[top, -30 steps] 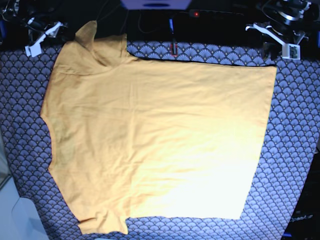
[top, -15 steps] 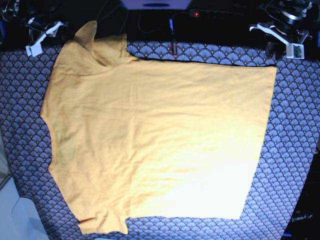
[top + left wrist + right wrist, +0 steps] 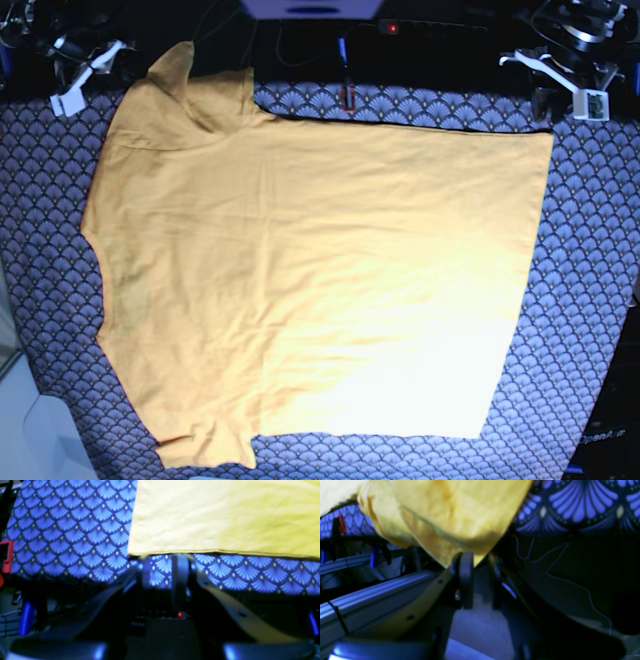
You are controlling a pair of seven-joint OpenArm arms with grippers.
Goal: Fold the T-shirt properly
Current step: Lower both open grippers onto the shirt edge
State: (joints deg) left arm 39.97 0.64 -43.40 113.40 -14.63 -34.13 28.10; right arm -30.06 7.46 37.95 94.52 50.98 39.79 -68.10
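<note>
A: What's the worry here?

B: The right end effector (image 3: 478, 562) has its jaws only slightly apart and empty. The T-shirt's (image 3: 300, 270) rucked sleeve (image 3: 450, 517) lies just ahead of it. Going in that narrow, I'd guess it pinches one layer or drags the bunch.

A: And the left?

B: The left end effector (image 3: 162, 572) is also part open and holds nothing. The hem corner (image 3: 140, 551) sits just in front of it, flat on the fan-pattern cloth (image 3: 75, 530). It could snag that cloth along with the hem.

A: Pose?

B: Both arms hover well above the bench's far edge, apart from the shirt and pointed in toward it.
</note>
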